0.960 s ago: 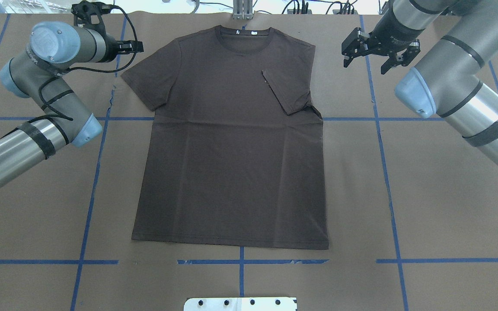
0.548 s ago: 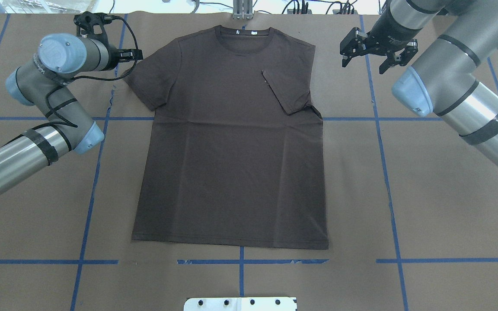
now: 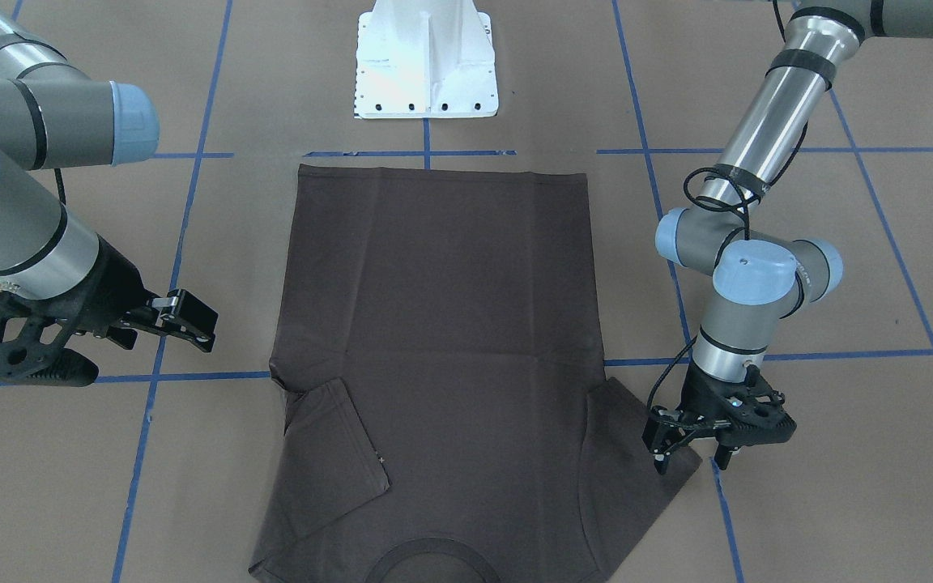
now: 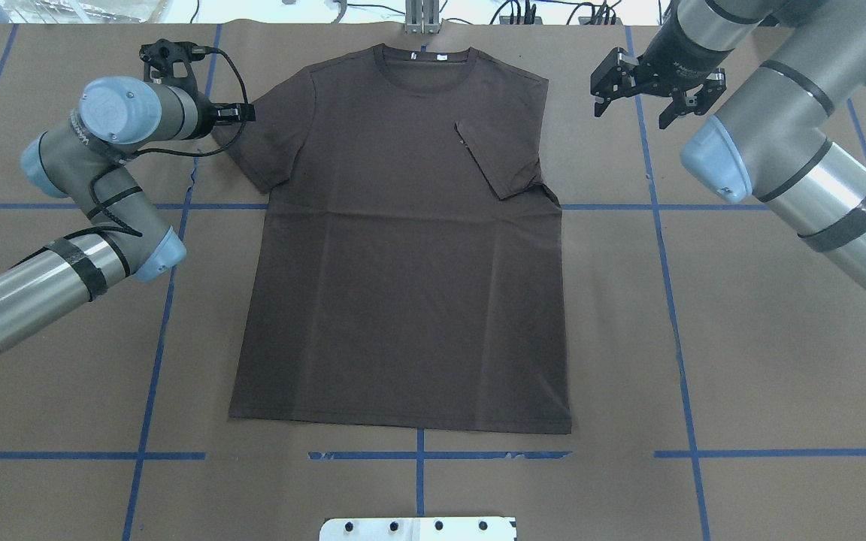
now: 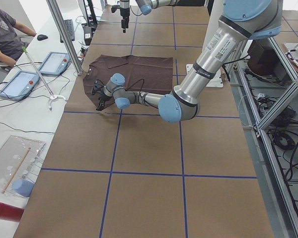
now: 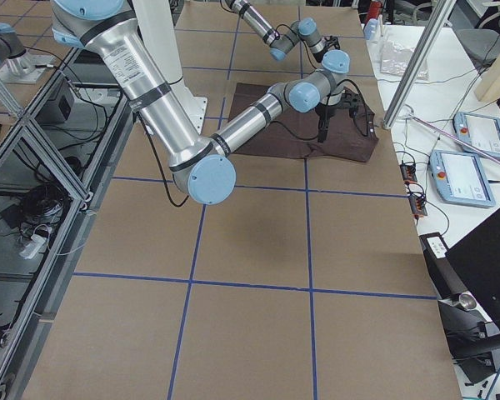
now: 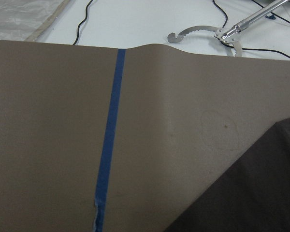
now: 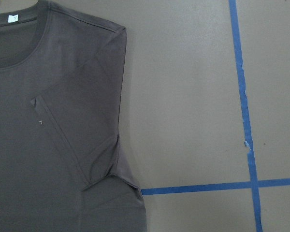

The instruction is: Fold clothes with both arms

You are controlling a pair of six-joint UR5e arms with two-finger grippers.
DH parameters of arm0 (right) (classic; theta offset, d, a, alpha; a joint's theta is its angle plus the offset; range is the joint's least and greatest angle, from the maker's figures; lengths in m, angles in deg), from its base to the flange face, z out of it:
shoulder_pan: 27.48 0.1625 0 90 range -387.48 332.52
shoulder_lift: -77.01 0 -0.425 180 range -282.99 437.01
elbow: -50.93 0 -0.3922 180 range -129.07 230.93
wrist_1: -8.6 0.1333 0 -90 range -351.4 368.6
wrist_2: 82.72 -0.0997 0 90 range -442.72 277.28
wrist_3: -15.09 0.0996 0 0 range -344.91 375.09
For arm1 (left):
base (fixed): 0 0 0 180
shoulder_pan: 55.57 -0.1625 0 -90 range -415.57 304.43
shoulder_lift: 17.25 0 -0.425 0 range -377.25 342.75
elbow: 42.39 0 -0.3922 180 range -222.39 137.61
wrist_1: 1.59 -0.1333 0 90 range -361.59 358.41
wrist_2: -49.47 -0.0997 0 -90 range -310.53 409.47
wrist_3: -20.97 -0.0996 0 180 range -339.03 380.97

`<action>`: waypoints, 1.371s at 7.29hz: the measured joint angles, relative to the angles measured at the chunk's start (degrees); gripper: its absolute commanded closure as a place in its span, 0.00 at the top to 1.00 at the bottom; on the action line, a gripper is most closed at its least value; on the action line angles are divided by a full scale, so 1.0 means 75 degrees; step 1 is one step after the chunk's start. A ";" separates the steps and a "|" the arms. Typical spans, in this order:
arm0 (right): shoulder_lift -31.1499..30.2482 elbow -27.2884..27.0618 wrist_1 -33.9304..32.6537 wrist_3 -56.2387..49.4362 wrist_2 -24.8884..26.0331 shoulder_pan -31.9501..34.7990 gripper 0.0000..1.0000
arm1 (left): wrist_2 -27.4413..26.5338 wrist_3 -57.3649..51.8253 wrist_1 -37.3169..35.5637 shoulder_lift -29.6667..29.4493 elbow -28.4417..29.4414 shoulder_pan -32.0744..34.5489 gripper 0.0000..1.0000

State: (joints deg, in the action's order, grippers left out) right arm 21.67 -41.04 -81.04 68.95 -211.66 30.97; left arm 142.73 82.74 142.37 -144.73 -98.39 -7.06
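Observation:
The dark brown T-shirt (image 4: 403, 255) lies flat on the table, collar (image 4: 422, 64) at the far edge. Its sleeve on my right side is folded in over the chest (image 4: 501, 154); the other sleeve (image 3: 649, 461) lies spread out. My left gripper (image 3: 689, 463) points down at that sleeve's outer end, open, with one fingertip (image 3: 659, 465) over the fabric and the other just past the hem. The left wrist view shows only the sleeve's edge (image 7: 261, 193), no fingers. My right gripper (image 4: 632, 116) hangs open above bare table, beyond the shirt's right shoulder.
Blue tape lines (image 4: 662, 248) cross the brown table cover. The white base pedestal (image 4: 418, 528) stands at the near edge. Cables and a metal post (image 4: 422, 19) line the far edge. A seated person (image 5: 5, 29) and tablets (image 5: 20, 82) are at a side table.
My left arm has moved down, bringing its gripper lower toward the sleeve's end. The right gripper has stayed in place. The shirt has not moved.

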 measured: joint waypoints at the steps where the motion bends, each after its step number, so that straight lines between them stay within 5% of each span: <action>1: 0.0004 0.0008 0.0000 -0.0002 0.0000 0.0000 1.00 | 0.0000 0.0001 0.0000 0.0014 0.0000 -0.0015 0.94; 4: 0.0008 0.0015 0.0005 0.0002 0.0003 -0.0001 1.00 | 0.0000 0.0002 0.0000 0.0058 0.0016 -0.0025 0.90; 8: 0.0008 0.0044 0.0008 -0.0008 0.0000 0.0000 1.00 | 0.0000 0.0007 -0.0003 0.0054 0.0029 -0.0029 0.54; 10: 0.0008 0.0050 0.0011 -0.0009 0.0000 0.0000 1.00 | 0.0000 0.0002 -0.0010 0.0053 0.0028 -0.0033 0.49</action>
State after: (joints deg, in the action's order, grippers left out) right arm 21.73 -40.66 -80.96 68.88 -211.66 30.97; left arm 142.73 82.76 142.30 -144.33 -98.18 -7.31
